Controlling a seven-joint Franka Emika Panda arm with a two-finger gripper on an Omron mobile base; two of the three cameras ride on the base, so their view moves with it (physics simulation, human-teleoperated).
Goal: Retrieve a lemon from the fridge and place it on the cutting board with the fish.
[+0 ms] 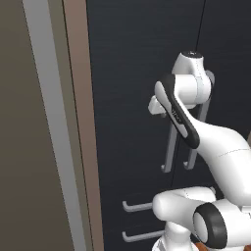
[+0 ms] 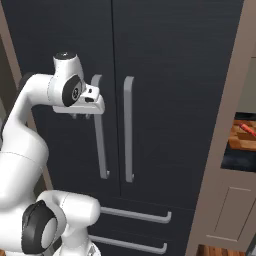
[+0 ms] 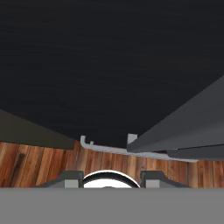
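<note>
the fridge point(image 2: 165, 75) stands shut, contents hidden, while the gripper point(image 2: 85, 116), open, holds nothing beside its left handle point(image 2: 100, 130).

Tall black fridge point(image 2: 165, 75), both doors shut, grey bar handles upright side by side. Far right, the orange-brown cutting board point(image 2: 239, 141) carries the reddish fish point(image 2: 247, 128).

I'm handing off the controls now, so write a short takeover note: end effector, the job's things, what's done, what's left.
End effector: open, at the fridge's left door handle, near its top; grip itself not clear.
Fridge: both doors closed.
Cutting board: on the counter to the right, a reddish piece on it, likely the fish.
Lemon: presumably inside.
Done: reached the handle.
Left: open door, take lemon, place on board.
</note>
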